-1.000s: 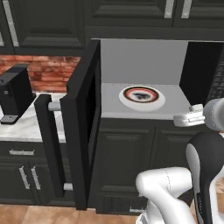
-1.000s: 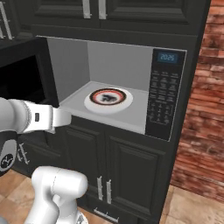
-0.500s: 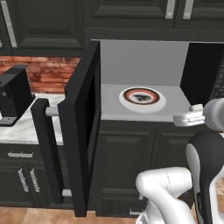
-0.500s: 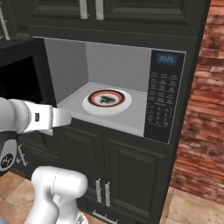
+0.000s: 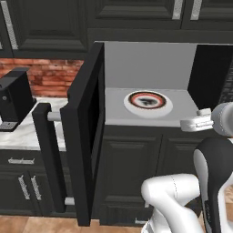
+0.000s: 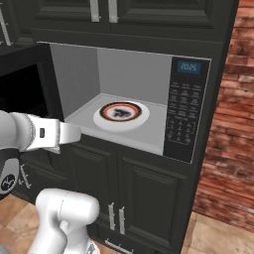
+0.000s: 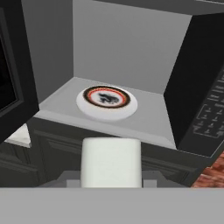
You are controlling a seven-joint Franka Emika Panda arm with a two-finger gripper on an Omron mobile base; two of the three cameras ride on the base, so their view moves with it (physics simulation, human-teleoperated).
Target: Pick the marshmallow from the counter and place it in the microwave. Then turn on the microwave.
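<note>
The microwave (image 6: pixel 149 99) stands with its door (image 5: pixel 86 132) swung wide, and the red-ringed turntable (image 7: pixel 106 101) inside is bare. In the hand view the marshmallow (image 7: pixel 111 162) is pinched in the gripper (image 7: pixel 111 181), just before the cavity's sill. The placing step is in hand, I think; next it must reach forward over the turntable and release.

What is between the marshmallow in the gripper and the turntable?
In the hand view, just the microwave front sill and bare grey floor separate the marshmallow from the turntable.
</note>
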